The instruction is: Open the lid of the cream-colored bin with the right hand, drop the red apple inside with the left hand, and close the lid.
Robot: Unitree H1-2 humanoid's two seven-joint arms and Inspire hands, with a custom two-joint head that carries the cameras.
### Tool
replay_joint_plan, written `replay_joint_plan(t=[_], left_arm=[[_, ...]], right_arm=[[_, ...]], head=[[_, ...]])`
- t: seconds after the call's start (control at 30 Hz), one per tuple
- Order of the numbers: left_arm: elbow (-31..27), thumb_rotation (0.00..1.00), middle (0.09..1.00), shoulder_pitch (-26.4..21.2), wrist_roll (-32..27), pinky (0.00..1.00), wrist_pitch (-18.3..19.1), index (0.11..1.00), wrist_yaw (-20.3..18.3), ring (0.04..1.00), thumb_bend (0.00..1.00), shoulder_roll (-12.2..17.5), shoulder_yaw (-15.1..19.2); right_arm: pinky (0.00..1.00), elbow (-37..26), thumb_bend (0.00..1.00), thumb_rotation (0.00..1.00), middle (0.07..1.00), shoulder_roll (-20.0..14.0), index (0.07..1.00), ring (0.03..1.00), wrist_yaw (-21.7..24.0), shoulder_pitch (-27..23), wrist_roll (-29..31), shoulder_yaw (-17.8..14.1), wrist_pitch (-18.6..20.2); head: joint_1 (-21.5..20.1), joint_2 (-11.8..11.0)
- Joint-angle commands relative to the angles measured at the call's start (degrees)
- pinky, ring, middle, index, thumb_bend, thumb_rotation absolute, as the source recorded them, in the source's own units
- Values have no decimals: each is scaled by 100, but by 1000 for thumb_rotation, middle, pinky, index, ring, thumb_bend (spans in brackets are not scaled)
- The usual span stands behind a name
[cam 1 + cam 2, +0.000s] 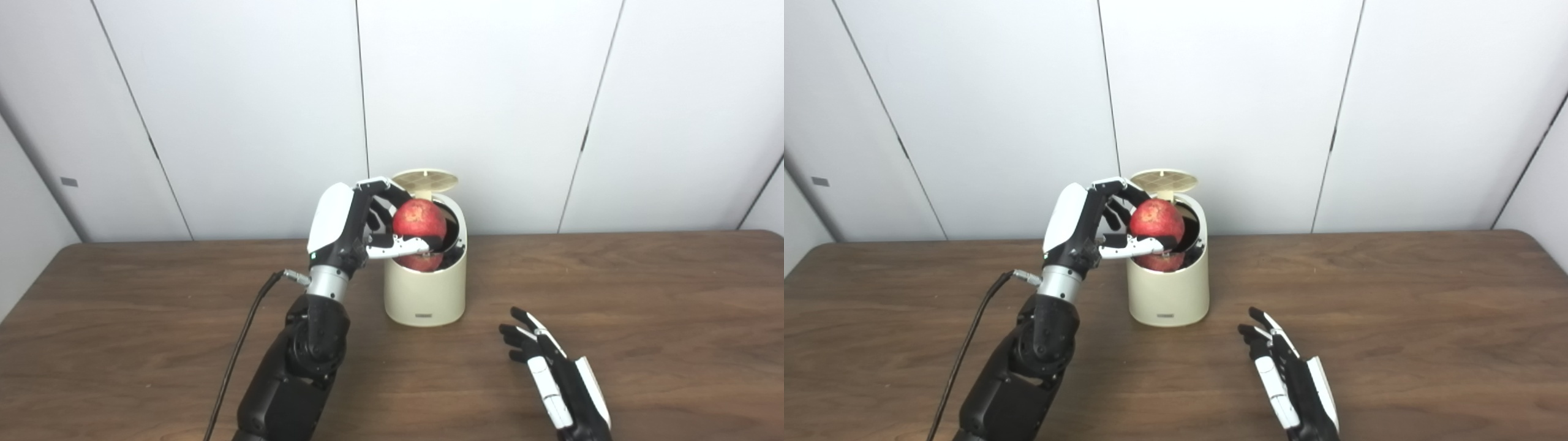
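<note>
The cream-colored bin (pixel 424 294) stands mid-table with its round lid (pixel 425 179) tipped up and back, the mouth uncovered. My left hand (pixel 361 226) is raised beside the bin's left rim, shut on the red apple (pixel 419 222), which sits right over the opening and partly inside it. The thumb (pixel 401 247) crosses under the fruit. My right hand (pixel 545 361) hovers low over the table to the front right of the bin, open, holding nothing, a hand's width clear of it.
The brown wooden table (pixel 643 294) runs the full width of the view, with white wall panels (pixel 478 110) behind it. A black cable (pixel 245 343) trails from the left wrist down to the front edge.
</note>
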Motion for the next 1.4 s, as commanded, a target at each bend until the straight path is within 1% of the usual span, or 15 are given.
replay_joint_plan(t=[0.0, 0.17, 0.37, 0.63, 0.73, 0.93, 1.03, 1.07, 1.13, 1.2, 1.23, 1.27, 1.3, 1.33, 1.37], left_arm=[[-2, 0, 564, -346, 131, 345, -205, 488, 182, 424, 470, 53, -22], [193, 0, 575, -419, 232, 358, -254, 485, 381, 427, 469, 68, -75], [327, 0, 583, -451, 348, 357, -321, 484, 559, 429, 467, 32, -157], [316, 0, 586, -451, 486, 342, -225, 497, 586, 425, 466, -8, -256], [311, 0, 559, -449, 535, 371, -203, 485, 565, 468, 474, -17, -281], [259, 0, 525, -435, 556, 368, -80, 493, 491, 492, 477, -37, -291], [228, 0, 527, -431, 608, 370, -9, 494, 486, 500, 477, -28, -314], [220, 0, 603, -431, 631, 369, 12, 495, 493, 505, 468, -23, -326], [199, 0, 672, -430, 674, 370, 61, 497, 487, 510, 459, -9, -354], [184, 0, 713, -434, 712, 373, 116, 618, 473, 520, 435, 1, -376], [169, 0, 726, -436, 744, 395, 171, 645, 455, 489, 468, 5, -389], [159, 0, 740, -436, 767, 421, 208, 658, 442, 530, 681, 7, -395], [150, 0, 747, -437, 799, 435, 242, 664, 434, 552, 790, 11, -404], [135, 0, 753, -435, 831, 446, 279, 670, 431, 570, 861, 16, -413], [125, 0, 763, -435, 863, 468, 317, 675, 436, 598, 886, 21, -424]], right_arm=[[797, -99, 479, 1000, 790, 81, 864, 807, -65, -166, -95, 38, -80], [904, -223, 492, 1000, 765, 137, 851, 823, -58, -143, -237, 99, 115], [842, -223, 476, 1000, 743, 130, 834, 785, -36, -144, -230, 106, 97], [775, -181, 446, 1000, 727, 118, 817, 754, -2, -166, -106, 108, -1], [789, -153, 431, 1000, 713, 109, 802, 744, -3, -176, -82, 113, -51], [758, -144, 426, 1000, 701, 89, 788, 736, -15, -198, -147, 135, -36], [781, -149, 437, 1000, 698, 82, 782, 740, -7, -207, -133, 139, -25], [773, -145, 435, 1000, 698, 77, 779, 742, -5, -209, -126, 140, -34], [764, -144, 438, 1000, 697, 73, 775, 743, -2, -215, -112, 142, -41], [750, -151, 439, 1000, 692, 73, 771, 742, 1, -216, -101, 144, -33], [744, -155, 440, 1000, 690, 73, 769, 739, 8, -215, -84, 144, -28], [741, -155, 443, 1000, 691, 74, 769, 739, 13, -214, -71, 144, -26], [739, -163, 444, 1000, 691, 77, 769, 739, 16, -214, -65, 145, -8], [742, -168, 449, 1000, 691, 79, 769, 740, 15, -215, -75, 147, 10], [746, -171, 450, 1000, 691, 79, 769, 740, 13, -216, -87, 149, 26]], head=[[-10, 2], [-33, 6], [-40, 21], [-65, 29], [-60, 25], [-49, 14], [-46, 19], [-46, 19], [-33, 24], [-33, 24], [-34, 26], [-35, 26], [-36, 23], [-40, 25], [-34, 27]])
